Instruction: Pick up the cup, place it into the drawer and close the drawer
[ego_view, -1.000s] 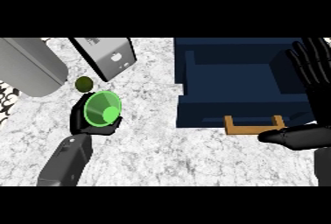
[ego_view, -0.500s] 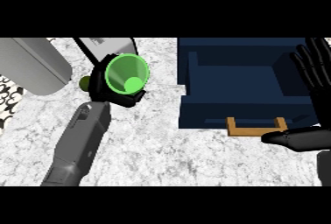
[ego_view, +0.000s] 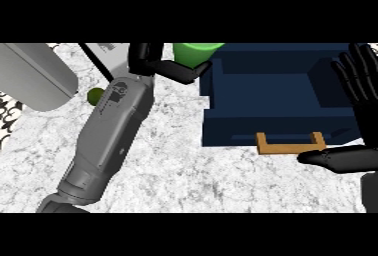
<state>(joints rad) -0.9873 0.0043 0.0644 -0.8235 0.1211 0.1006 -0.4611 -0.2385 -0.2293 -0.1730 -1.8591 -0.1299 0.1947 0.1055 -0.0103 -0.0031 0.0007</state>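
Cup (ego_view: 198, 50), green: held in curled fingers of left hand (ego_view: 171, 70), at the far left corner of the drawer (ego_view: 244, 134), partly cut off by the view's top.
Drawer, dark blue: open, wooden handle (ego_view: 290, 145) toward the robot.
Right hand (ego_view: 363, 85): open, fingers up, at the right edge.
Table (ego_view: 184, 175): marbled.

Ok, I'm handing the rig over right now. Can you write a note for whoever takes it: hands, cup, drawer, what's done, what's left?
Left hand: curled round the green cup, at the view's top edge.
Right hand: open, resting at the right edge, fingers up, beside the drawer.
Drawer: open, handle toward the robot.
Cup: held by the drawer's far left corner, not yet inside.
Done: cup picked up.
Left: set the cup in the drawer, let go, push the drawer shut.
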